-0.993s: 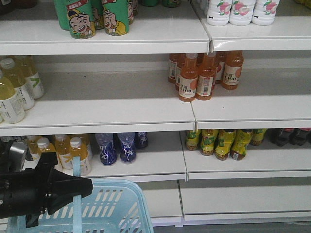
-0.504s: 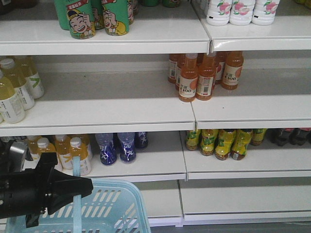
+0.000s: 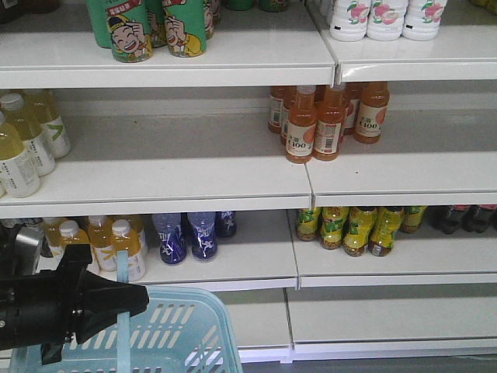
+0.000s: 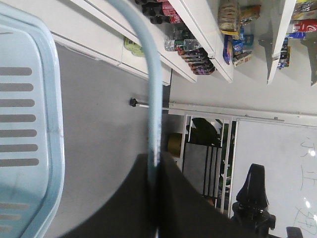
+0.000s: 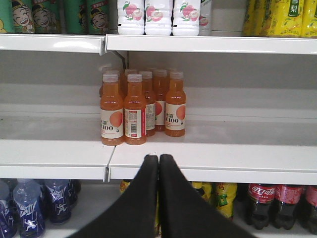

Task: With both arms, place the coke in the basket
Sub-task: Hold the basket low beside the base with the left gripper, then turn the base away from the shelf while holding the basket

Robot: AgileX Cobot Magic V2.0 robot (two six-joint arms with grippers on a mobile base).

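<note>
The light-blue basket (image 3: 178, 326) hangs at the lower left in front of the shelves, its slotted side (image 4: 29, 124) also showing in the left wrist view. My left gripper (image 3: 140, 299) is shut on the basket's flat swing handle (image 4: 151, 74), which runs straight into the pinched tips (image 4: 157, 159). My right gripper (image 5: 158, 157) is shut with nothing in it, level with the edge of the shelf that carries the orange juice bottles (image 5: 133, 109). The coke stands at the lower right.
White shelves (image 3: 194, 183) fill the front view: green cans (image 3: 155, 31) on top, orange bottles (image 3: 314, 124) in the middle, blue bottles (image 3: 186, 237) and yellow-green bottles (image 3: 349, 229) lower. Dark cola bottles with red labels (image 5: 262, 201) stand at the lower right.
The basket has swayed very slightly to the left. Both arms stay where they were.
</note>
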